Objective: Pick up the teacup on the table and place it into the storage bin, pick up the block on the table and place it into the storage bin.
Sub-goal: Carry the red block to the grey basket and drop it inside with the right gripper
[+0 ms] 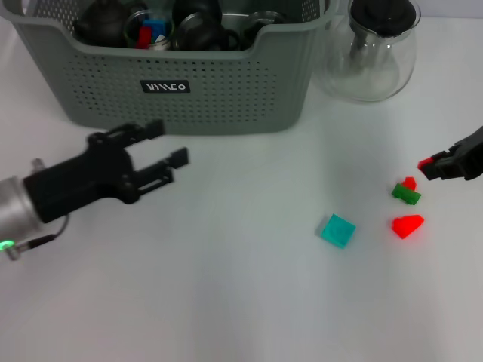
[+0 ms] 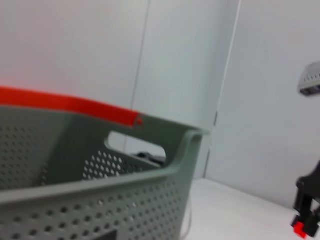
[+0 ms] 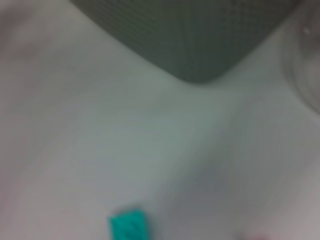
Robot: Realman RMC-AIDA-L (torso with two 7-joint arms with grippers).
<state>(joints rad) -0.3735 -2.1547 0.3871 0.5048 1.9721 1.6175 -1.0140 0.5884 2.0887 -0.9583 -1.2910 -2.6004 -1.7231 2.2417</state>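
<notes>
The left gripper (image 1: 167,143) hung spread and empty before the storage bin (image 1: 226,90); the right gripper (image 1: 432,166) seemingly pinched a red block (image 1: 424,163).

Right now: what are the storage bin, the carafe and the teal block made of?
Storage bin: looks like moulded matte plastic, grey-green, with perforated walls and a cut-out handle. Carafe: clear glass by its see-through, glossy body; the black lid is probably plastic. Teal block: opaque, flat-faced, likely plastic, though painted wood is possible.

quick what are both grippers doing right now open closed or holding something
Left gripper: open, holding nothing, in front of the storage bin.
Right gripper: at the right edge near the blocks; closed, holding a red block.
</notes>
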